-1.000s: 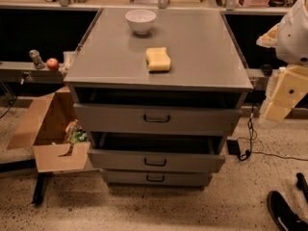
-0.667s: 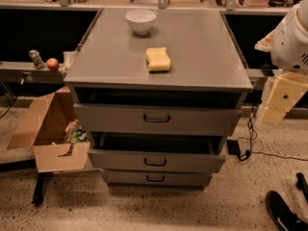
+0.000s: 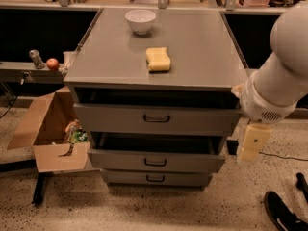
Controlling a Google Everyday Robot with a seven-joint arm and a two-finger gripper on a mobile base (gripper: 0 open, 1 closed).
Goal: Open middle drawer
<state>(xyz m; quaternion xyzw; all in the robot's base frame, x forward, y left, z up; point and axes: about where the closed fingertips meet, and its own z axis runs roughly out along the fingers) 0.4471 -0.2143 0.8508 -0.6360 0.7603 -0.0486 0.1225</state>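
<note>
Camera view: the middle drawer (image 3: 192, 161), second of three in the grey desk (image 3: 202, 47), juts forward with a dark gap above its front, so it looks partly open. The claw (image 3: 252, 142) hangs beside the desk's right side, clear of the drawer's loop handle (image 3: 155, 162). The claw is open. A fuller pull may remain.

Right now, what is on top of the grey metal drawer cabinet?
A white round bowl and a yellow sponge block sit apart on it. What lies beneath them is covered. The beige gripper hangs right of the cabinet.
</note>
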